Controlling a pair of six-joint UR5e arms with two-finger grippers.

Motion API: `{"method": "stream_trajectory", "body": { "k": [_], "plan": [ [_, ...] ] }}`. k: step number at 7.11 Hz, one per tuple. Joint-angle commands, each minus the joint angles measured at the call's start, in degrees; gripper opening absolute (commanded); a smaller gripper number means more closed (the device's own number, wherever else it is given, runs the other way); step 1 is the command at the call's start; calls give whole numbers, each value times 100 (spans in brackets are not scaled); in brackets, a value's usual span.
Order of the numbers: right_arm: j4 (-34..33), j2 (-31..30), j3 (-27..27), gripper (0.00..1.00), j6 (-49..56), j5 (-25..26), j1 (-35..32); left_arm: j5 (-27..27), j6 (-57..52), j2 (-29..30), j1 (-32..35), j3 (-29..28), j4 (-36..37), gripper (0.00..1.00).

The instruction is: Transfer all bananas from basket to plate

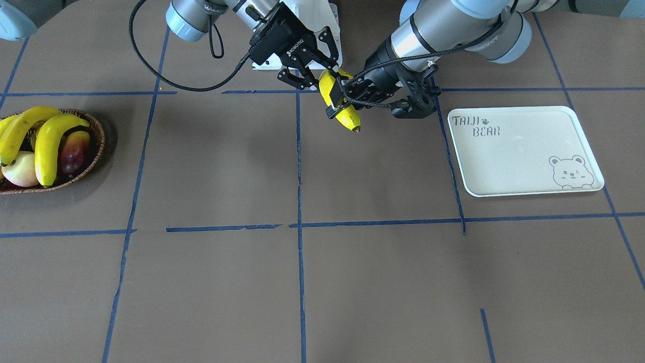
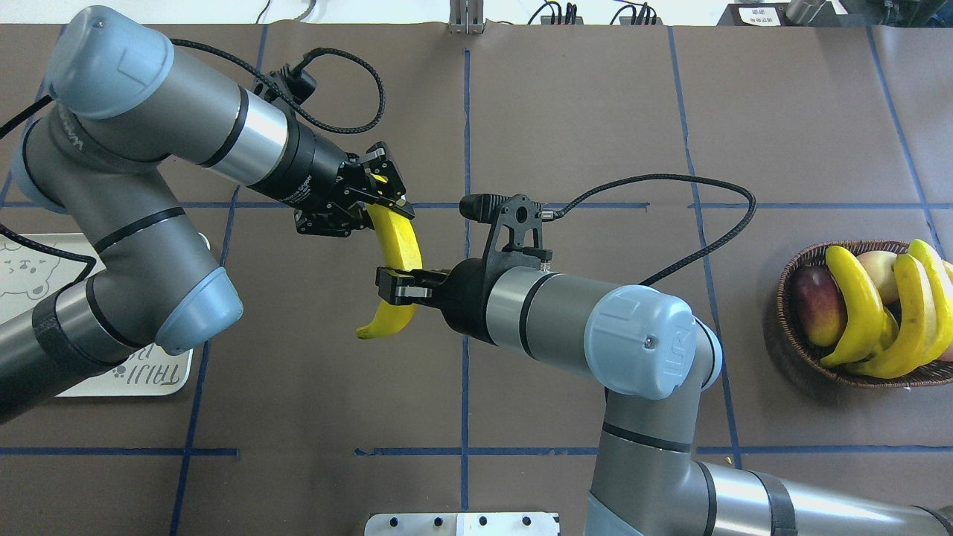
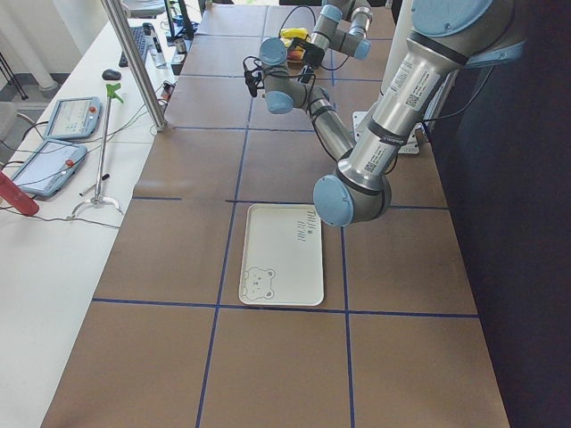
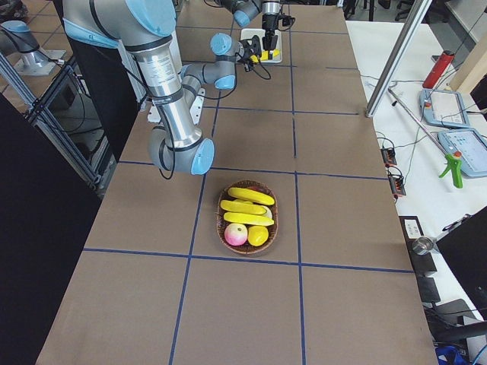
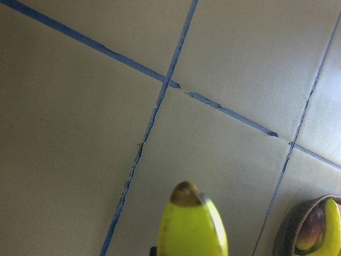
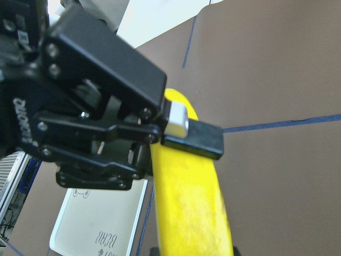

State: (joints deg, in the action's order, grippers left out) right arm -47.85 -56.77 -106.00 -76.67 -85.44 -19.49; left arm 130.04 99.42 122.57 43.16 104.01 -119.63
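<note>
One yellow banana [image 1: 347, 117] hangs in the air over the table's middle, held between both grippers. My left gripper [image 2: 380, 201] is shut on its far end; one of its fingers [image 6: 192, 136] lies across the banana in the right wrist view. My right gripper [image 2: 398, 286] is opening around the banana's [image 2: 398, 242] near part. Three more bananas [image 2: 856, 298] lie in the brown wicker basket [image 2: 789, 272] at my far right. The cream "TAIJI BEAR" plate [image 1: 519, 151] lies at my left with nothing on it, partly hidden under my left arm in the overhead view.
The basket [image 1: 98, 136] also holds a red-purple mango [image 1: 74, 151] and a pale pink-yellow round fruit [image 1: 22, 171]. Blue tape lines cross the brown table. A white base plate [image 2: 461, 523] sits at the near edge.
</note>
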Motion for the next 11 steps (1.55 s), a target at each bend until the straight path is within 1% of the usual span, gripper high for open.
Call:
{"method": "stream_trajectory", "body": {
  "k": [1, 3, 4, 5, 6, 7, 8, 9, 10, 11],
  "plan": [
    [-57, 8, -26, 100, -5, -78, -98, -5, -19, -57, 17, 93, 10, 0],
    [-66, 34, -61, 100, -14, -148, -151, -22, -28, -180, 87, 85, 10, 0],
    [-423, 34, -140, 100, -66, -540, -317, -13, -237, -398, 331, 93, 10, 0],
    [-1114, 34, -306, 100, -67, -927, -588, 4, -430, -888, 682, 206, 18, 0],
    [-1826, 43, -342, 100, -58, -1253, -869, -22, -458, -1258, 1042, 216, 53, 0],
    [-2555, 34, -343, 100, 29, -1587, -1211, -22, -728, -1697, 1315, 225, 54, 0],
    [-3215, 26, -343, 100, 273, -2121, -1589, -31, -1270, -2328, 1544, 225, 54, 0],
    [-3874, -35, -369, 100, 815, -2613, -1984, -31, -1920, -2899, 1729, 164, 62, 0],
    [-4455, -45, -386, 100, 1456, -2923, -2380, -31, -2535, -3384, 1783, 51, 71, 0],
    [-4835, -97, -378, 100, 2115, -3135, -2749, -31, -2811, -3641, 1792, -246, 63, 0]
  ]
}}
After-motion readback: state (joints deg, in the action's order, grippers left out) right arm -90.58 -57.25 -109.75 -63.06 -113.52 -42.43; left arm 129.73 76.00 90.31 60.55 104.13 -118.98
